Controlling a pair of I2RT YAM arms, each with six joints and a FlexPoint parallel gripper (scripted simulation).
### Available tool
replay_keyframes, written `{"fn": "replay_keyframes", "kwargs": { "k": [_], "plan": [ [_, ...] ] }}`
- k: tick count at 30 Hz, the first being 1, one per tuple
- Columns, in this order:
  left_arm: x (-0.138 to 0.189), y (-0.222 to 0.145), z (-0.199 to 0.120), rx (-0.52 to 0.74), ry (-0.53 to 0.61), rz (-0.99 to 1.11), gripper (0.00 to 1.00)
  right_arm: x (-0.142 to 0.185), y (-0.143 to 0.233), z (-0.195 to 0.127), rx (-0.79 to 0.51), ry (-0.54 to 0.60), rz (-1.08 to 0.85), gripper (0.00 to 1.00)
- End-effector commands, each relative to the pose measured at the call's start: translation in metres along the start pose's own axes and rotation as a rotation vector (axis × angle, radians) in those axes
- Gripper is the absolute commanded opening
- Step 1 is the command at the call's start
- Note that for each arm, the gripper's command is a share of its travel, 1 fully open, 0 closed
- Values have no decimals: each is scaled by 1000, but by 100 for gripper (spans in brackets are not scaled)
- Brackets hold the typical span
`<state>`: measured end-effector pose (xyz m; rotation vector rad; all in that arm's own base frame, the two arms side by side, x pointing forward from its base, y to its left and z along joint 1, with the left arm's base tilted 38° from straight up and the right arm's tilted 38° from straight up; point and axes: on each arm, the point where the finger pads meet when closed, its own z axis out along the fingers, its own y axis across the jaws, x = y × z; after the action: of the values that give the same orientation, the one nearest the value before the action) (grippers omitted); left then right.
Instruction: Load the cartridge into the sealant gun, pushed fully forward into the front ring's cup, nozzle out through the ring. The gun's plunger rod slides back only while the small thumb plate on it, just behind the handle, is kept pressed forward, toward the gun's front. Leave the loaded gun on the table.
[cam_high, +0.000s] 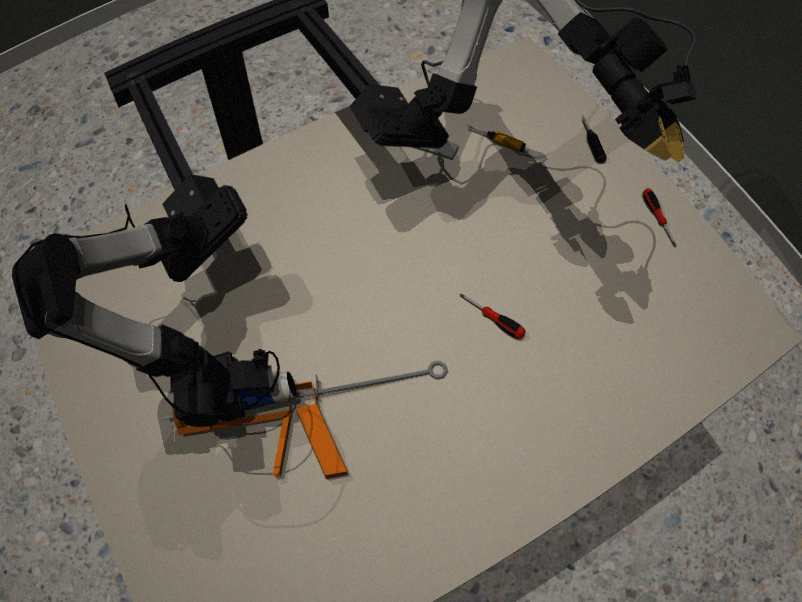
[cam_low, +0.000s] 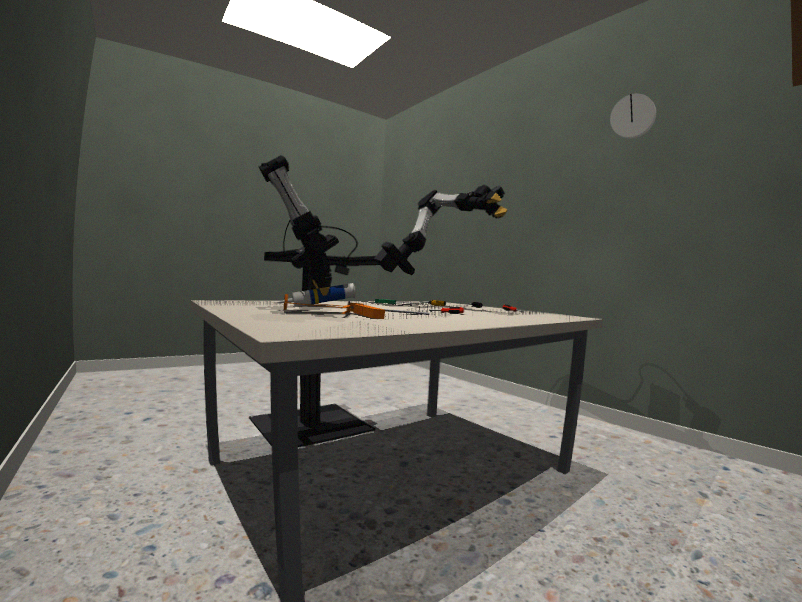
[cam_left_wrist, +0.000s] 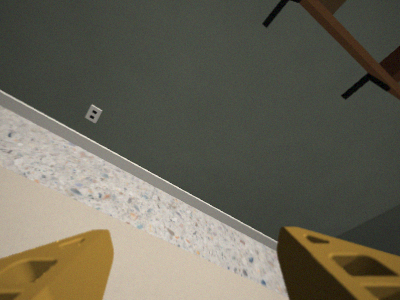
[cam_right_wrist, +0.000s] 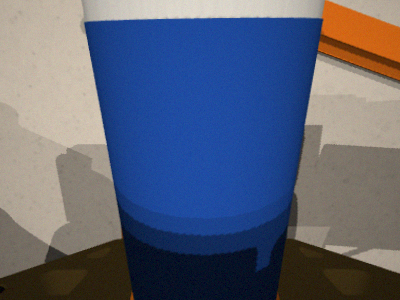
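Note:
The orange sealant gun (cam_high: 323, 441) (cam_low: 367, 311) (cam_right_wrist: 367, 37) lies on the table, its handle and trigger toward the table's near edge in the top view. Its grey plunger rod (cam_high: 382, 380) extends far behind the handle. The blue and white cartridge (cam_high: 255, 396) (cam_low: 333, 294) (cam_right_wrist: 200, 120) is above the gun's frame, tilted with its rear end higher. Its nozzle end is at the front ring (cam_low: 285, 303); whether the nozzle is through is unclear. My right gripper (cam_right_wrist: 204, 251) is shut on the cartridge's blue body. My left gripper (cam_high: 670, 143) (cam_low: 497, 205) (cam_left_wrist: 195, 239) is open and empty, raised far from the gun.
A red screwdriver (cam_high: 504, 322) lies beyond the rod's ring end. Another red one (cam_high: 654, 207), a black one (cam_high: 594, 146) and a yellow one (cam_high: 508, 141) lie near the left arm. A green tool (cam_low: 386, 301) shows in the exterior view.

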<state>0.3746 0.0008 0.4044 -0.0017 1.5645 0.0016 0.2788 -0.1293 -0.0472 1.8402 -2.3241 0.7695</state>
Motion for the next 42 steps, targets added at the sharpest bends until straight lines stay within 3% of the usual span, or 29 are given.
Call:
{"fn": "replay_keyframes", "kwargs": {
  "k": [1,27,42],
  "plan": [
    [6,-5,3,6,17,7,68,0,-7,-6,26,-27,-7,0],
    [6,-5,3,6,17,7,68,10,0,10,3,-22,-8,0],
    [6,-5,3,6,17,7,68,19,-9,-1,25,-27,0,0]
  ]
}}
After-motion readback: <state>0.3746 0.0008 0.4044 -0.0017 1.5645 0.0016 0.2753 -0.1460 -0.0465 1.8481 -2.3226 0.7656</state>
